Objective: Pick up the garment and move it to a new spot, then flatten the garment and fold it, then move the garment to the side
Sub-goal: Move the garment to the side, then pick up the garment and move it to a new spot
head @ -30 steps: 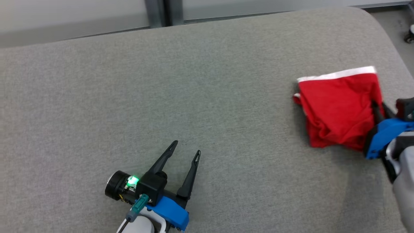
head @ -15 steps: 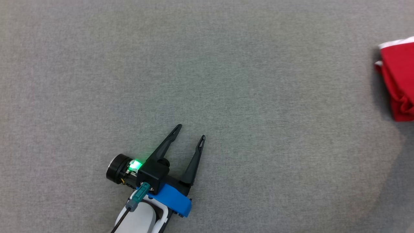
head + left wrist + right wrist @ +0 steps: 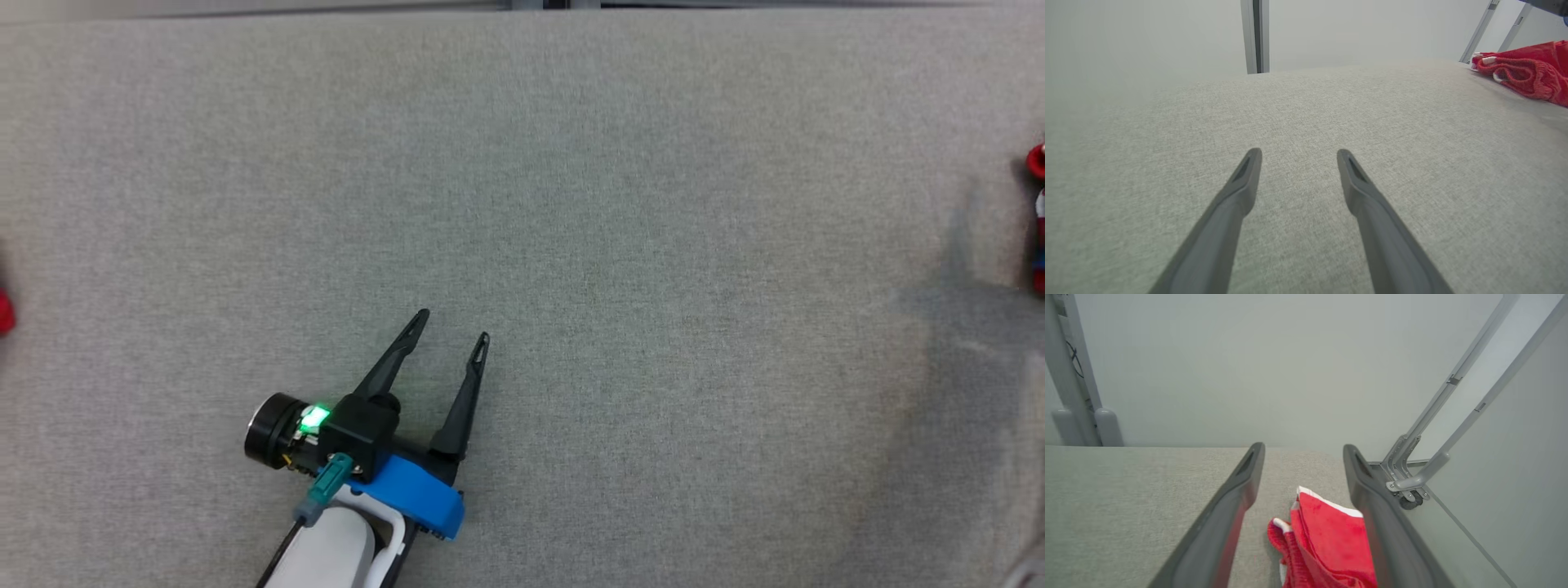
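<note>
- The left gripper [image 3: 451,325] hung low over the grey bench [image 3: 620,204], well back from its far edge and left of the middle. Its two dark fingers were spread apart, with bare fabric between them.
- The red garment [image 3: 1331,535], trimmed in white, lay folded and bunched on the bench close to its right edge, well apart from the left gripper.
- The right gripper [image 3: 1302,452] was over that garment with its fingers spread wide. The cloth showed between them, but whether either finger touched it could not be told.
- A grey metal frame [image 3: 1414,482] with a small caster stood beyond the bench's right edge.
</note>
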